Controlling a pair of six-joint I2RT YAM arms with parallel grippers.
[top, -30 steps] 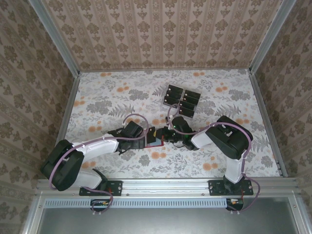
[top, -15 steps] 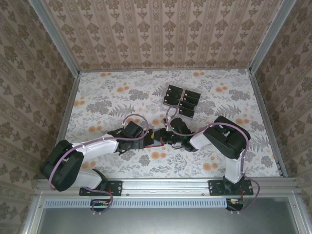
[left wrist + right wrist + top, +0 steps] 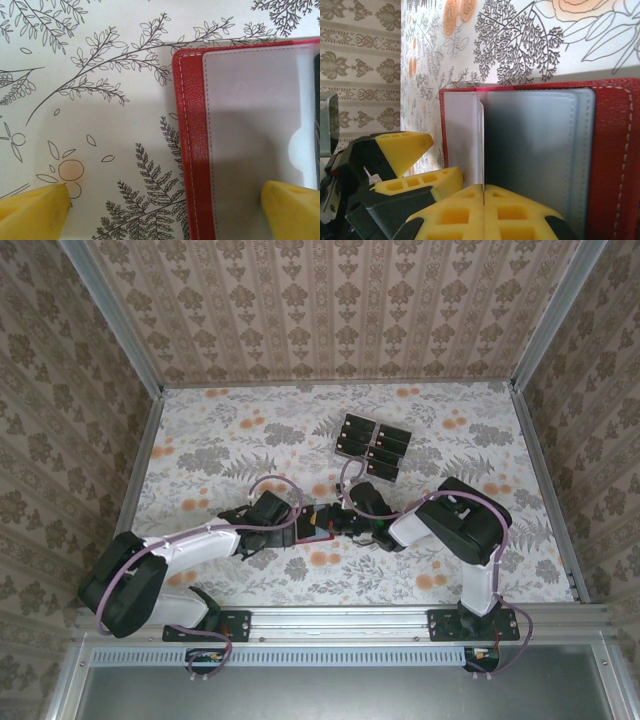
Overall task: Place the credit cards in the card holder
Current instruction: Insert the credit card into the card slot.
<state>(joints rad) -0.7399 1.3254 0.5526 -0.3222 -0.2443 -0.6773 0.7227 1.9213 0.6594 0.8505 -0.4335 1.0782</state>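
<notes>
Red leather directly below the left end effector [image 3: 164, 206]: card holder [image 3: 194, 150] open on the bench [image 3: 100, 125], stitched edge running crosswise between fingers [image 3: 35, 207] spread wide, gripping nothing. Right end effector [image 3: 484, 192] pressed together at the grey lining; pinching a flap or not, unclear. Credit cards [image 3: 372, 450] well beyond, nearer that arm.

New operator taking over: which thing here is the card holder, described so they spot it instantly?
On the flowered table, find where the left gripper and right gripper meet near the front. The card holder lies open between them: a small red stitched wallet with a greyish inside, unlike the black credit cards grouped farther back.
</notes>
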